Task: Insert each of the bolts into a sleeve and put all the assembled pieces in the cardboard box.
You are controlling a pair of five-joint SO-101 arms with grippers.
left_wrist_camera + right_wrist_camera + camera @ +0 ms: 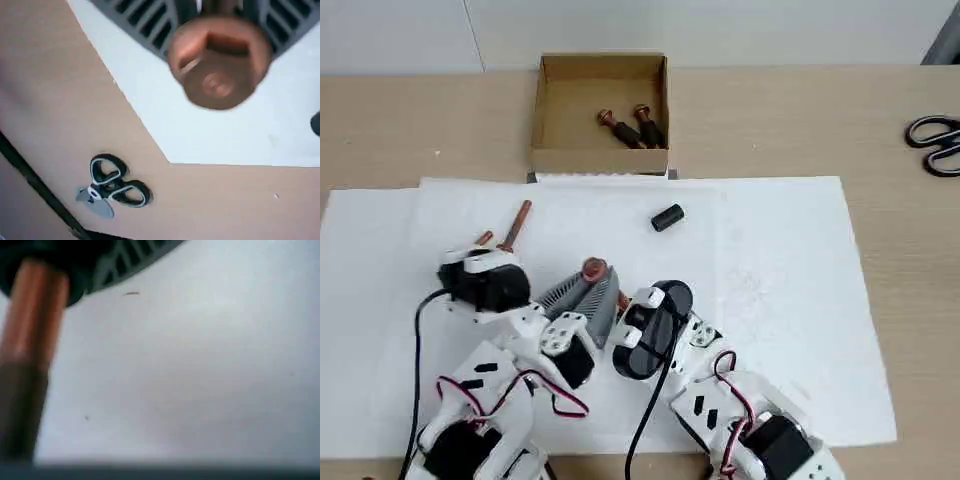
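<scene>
**While your left gripper clamps a bolt, one sleeve lies loose on the paper**

Where the two arms meet at the near side of the white paper (770,300), your left gripper (588,292) is closed on a copper bolt (594,268). Its ribbed grey fingers (135,17) press in on either side just behind the round head, which faces the left wrist camera. Your right arm (660,318) sits just beside it. The right gripper (626,302) is tucked under the arm's own body, so you cannot tell whether it is open or closed. From the right wrist camera you see the bolt's shaft (32,315) running out of the left gripper, bright copper near the grip and dark further along. Whether that dark part is a sleeve or shadow you cannot tell.

A black sleeve (667,217) lies on its side on the paper, apart from both arms, between them and the cardboard box (590,160). Two sleeved bolts (623,130) lie side by side inside the box. A bare bolt (515,226) lies on the paper near your left arm, with a second bolt, partly hidden by the arm, just beside it. Scissors (935,145) rest on the bare table (420,120), off the paper.
</scene>
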